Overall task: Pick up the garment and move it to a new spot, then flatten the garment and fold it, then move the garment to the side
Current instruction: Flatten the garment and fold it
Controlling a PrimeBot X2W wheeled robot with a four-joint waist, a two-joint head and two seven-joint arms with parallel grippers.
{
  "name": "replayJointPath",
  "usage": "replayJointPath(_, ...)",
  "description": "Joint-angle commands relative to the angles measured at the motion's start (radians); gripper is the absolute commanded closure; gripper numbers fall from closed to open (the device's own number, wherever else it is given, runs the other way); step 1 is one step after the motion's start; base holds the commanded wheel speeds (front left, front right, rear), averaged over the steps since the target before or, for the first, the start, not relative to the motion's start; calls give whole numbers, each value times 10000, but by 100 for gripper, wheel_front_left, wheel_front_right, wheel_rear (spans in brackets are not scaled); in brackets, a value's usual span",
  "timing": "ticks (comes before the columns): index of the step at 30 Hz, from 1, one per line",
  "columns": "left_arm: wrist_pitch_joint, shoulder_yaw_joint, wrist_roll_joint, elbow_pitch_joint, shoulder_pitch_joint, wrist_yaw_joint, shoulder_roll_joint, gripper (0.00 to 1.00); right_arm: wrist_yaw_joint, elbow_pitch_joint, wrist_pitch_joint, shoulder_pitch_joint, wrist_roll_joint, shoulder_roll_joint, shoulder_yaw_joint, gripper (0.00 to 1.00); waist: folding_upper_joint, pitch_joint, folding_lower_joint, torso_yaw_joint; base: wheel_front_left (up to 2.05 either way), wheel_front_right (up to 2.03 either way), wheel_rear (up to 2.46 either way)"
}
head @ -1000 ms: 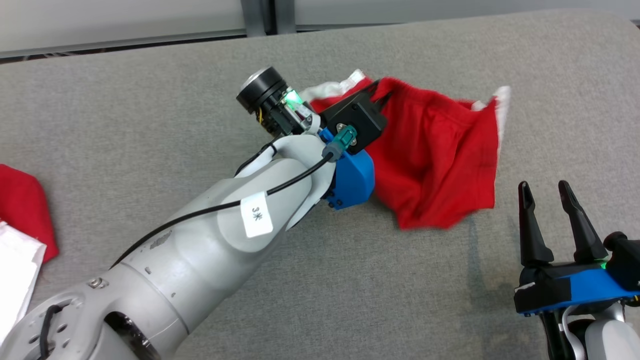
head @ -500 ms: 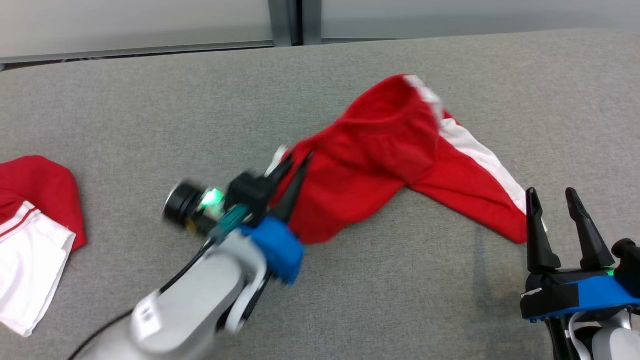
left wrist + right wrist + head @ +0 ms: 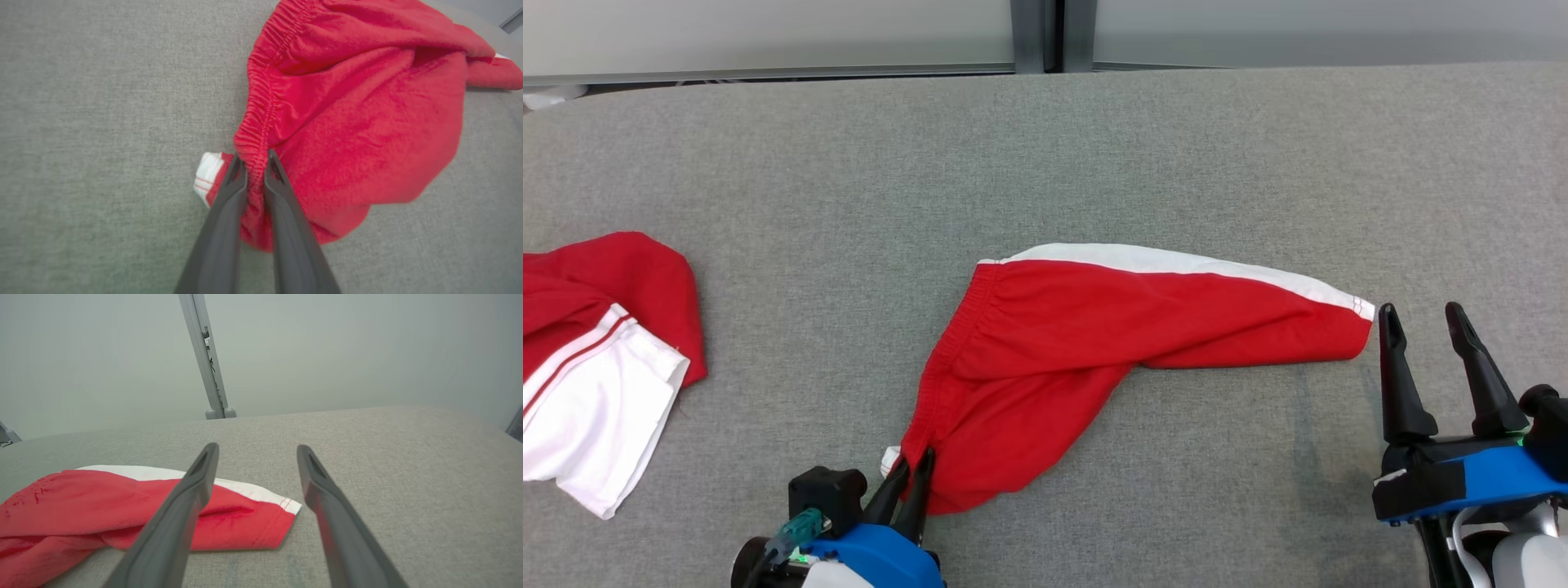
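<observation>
**Left gripper pinches the garment at the near edge of the worktop**

Head view: the red garment with a white side stripe lies across the middle of the grey worktop; one leg stretches towards the right side and the rest bunches towards the near edge. There the left gripper, fingers almost together, clamps the cloth. The right gripper stands by the near right corner, fingers wide and holding nothing, with its left fingertip just beside the leg's hem. A second garment, red and white, lies at the left edge, well apart; open grey cloth runs from both to the far edge.

Left wrist view: the left gripper has the gathered waistband nipped between its fingers; a white cuff peeks out beside the left finger; open worktop lies to the left.

Right wrist view: the right gripper is spread wide; the leg's hem shows between its fingers; open worktop runs to the far edge, where a grey post rises.
</observation>
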Motion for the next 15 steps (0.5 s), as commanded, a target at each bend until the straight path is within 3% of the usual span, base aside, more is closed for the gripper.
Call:
replayJointPath(1, -198, 32, -155, 82, 361, -139, -129, 58, 1, -95, 62, 61, -97, -3, -29, 0, 0, -37, 1, 75, 0, 0, 0)
replayJointPath(2, -384, 82, -81, 96, 357, -167, -160, 0, 1, -120, 90, 82, -138, -3, -29, 0, 0, -64, 1, 110, 0, 0, 0)
replayJointPath(7, -1084, 993, 599, -329, 47, -413, -556, 0, 1, -290, 238, 174, -253, -6, -39, 0, 0, -276, 1, 267, 0, 0, 0)
replayJointPath(11, -1122, 2489, 1919, -1090, 150, -480, -874, 0, 1, -433, 393, 247, -314, -8, 0, 0, 0, -479, 1, 280, 0, 0, 0)
replayJointPath(15, -1126, 3745, 3151, -1296, 373, -485, -816, 0, 1, -530, 518, 306, -407, -36, 20, 0, 0, -662, 1, 264, 0, 0, 0)
